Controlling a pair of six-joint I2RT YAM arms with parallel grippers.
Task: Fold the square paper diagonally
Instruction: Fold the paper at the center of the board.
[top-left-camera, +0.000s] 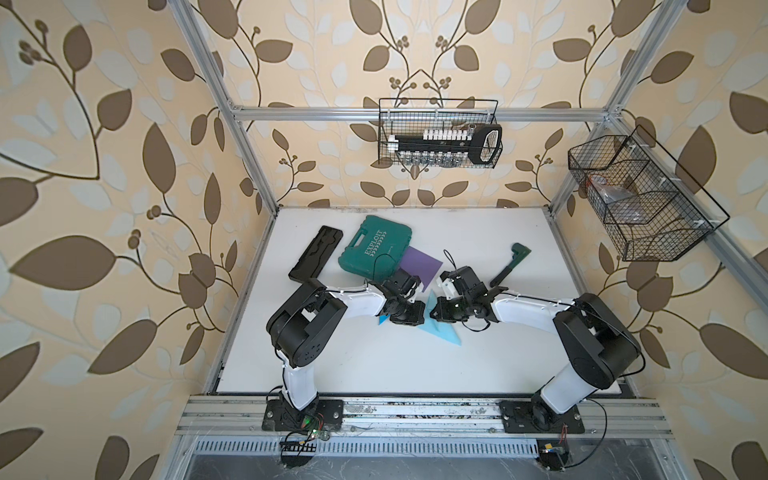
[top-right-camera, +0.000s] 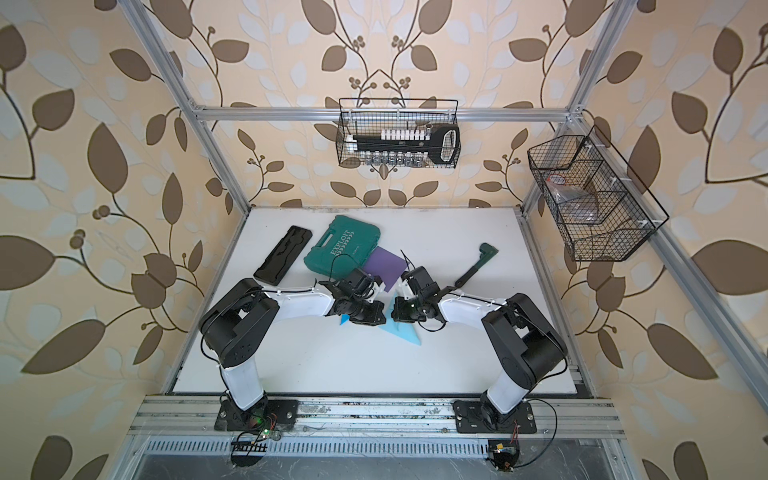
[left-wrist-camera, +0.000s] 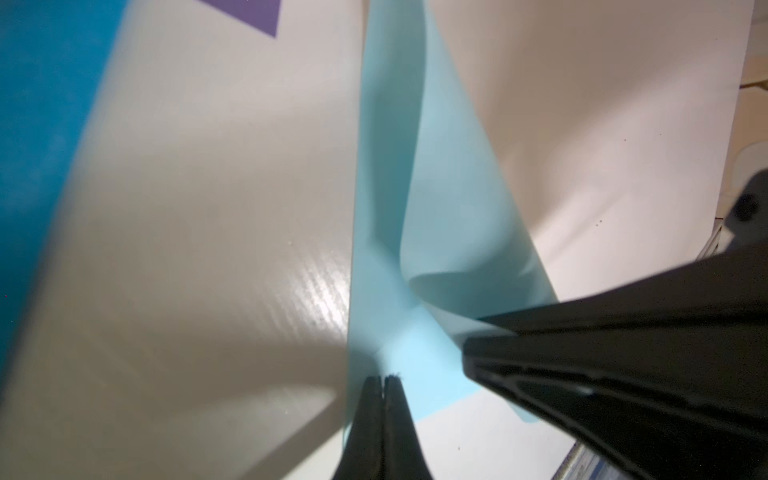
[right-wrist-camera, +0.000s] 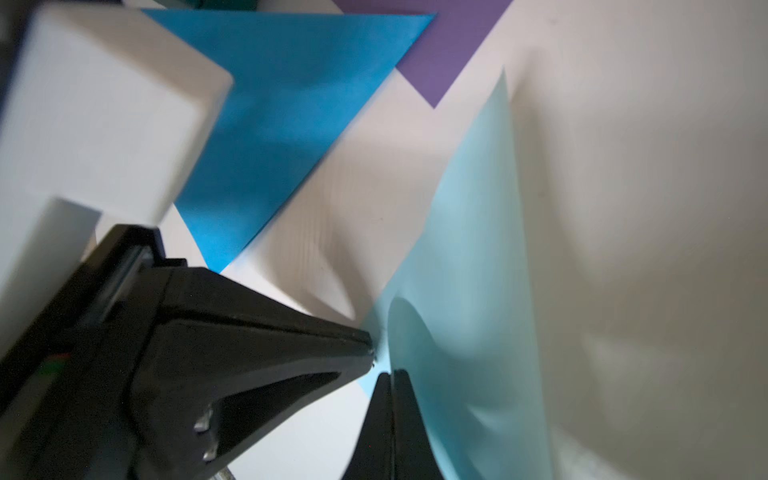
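Fold is mid-way: the light blue paper (top-left-camera: 444, 334) lies mid-surface (top-left-camera: 374, 365), one flap curled over itself in a loose loop, not yet creased. Left tool (left-wrist-camera: 383, 380) and right tool (right-wrist-camera: 390, 376) are both closed, tips close together at one paper corner; cannot tell if they pinch or press. Next move likely needs the corners matched and the loop flattened along the diagonal.

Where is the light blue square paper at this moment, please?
In a top view the light blue square paper lies mid-table where the left gripper and right gripper meet, nearer the robot than the purple paper sheet.
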